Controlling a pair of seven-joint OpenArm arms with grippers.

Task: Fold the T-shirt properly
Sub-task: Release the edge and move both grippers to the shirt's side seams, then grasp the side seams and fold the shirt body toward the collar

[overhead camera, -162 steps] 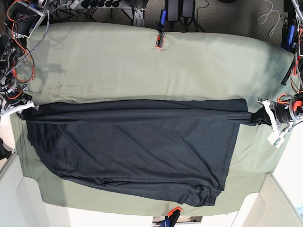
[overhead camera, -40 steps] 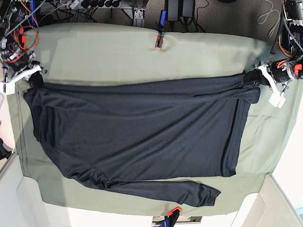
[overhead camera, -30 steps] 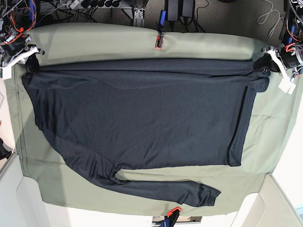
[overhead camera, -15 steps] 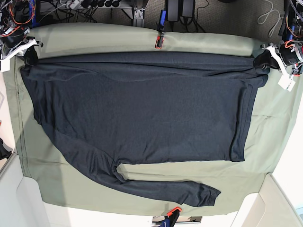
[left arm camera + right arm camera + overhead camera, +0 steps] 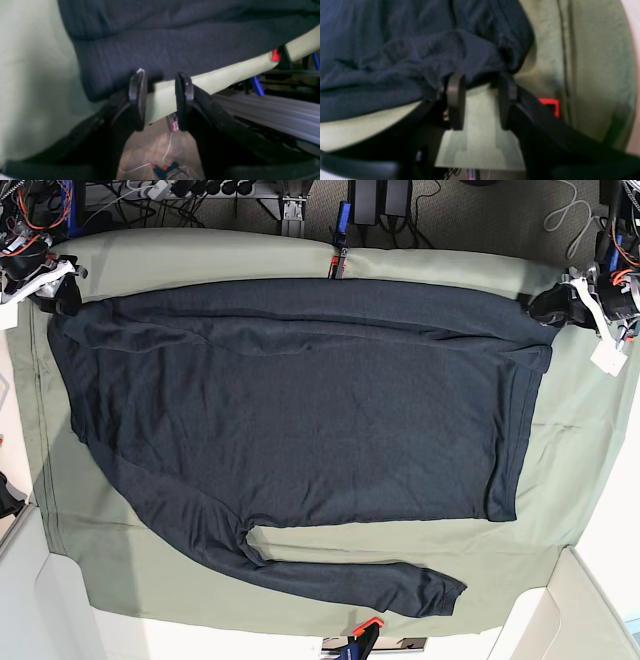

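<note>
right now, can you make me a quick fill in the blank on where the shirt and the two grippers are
1. The T-shirt lies spread on a sage-____ table cloth.
2. In both wrist views, the jaws of the left gripper and the right gripper stand ____, with no fabric between them.
3. In the base view, one long ____ stretches along the table's near edge.
4. In the base view, the left gripper sits at the shirt's far-____ corner.

Missing words: green; open; sleeve; right
</note>
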